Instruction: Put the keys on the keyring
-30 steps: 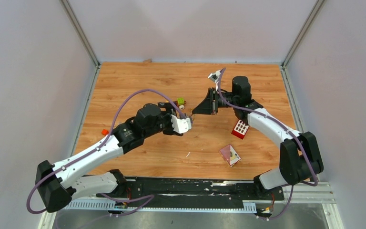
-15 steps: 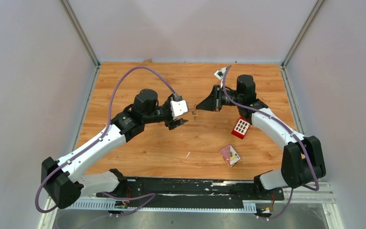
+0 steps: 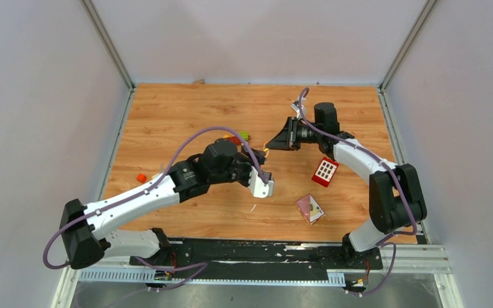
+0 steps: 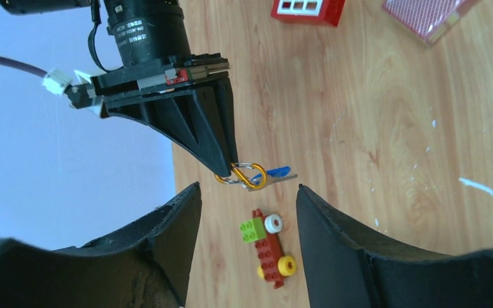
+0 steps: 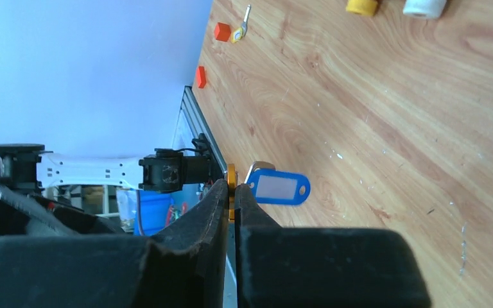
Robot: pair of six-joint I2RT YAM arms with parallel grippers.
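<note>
One change: left pincer (image 4: pixel 247 196) closer to keyring (image 4: pixel 249 177), jaws narrower.

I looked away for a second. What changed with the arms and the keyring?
The left gripper moved closer to the keyring, jaws open and empty. The right gripper moved lower and stays shut on the keyring, with the blue key hanging from it. The toy car and red block did not move.
</note>
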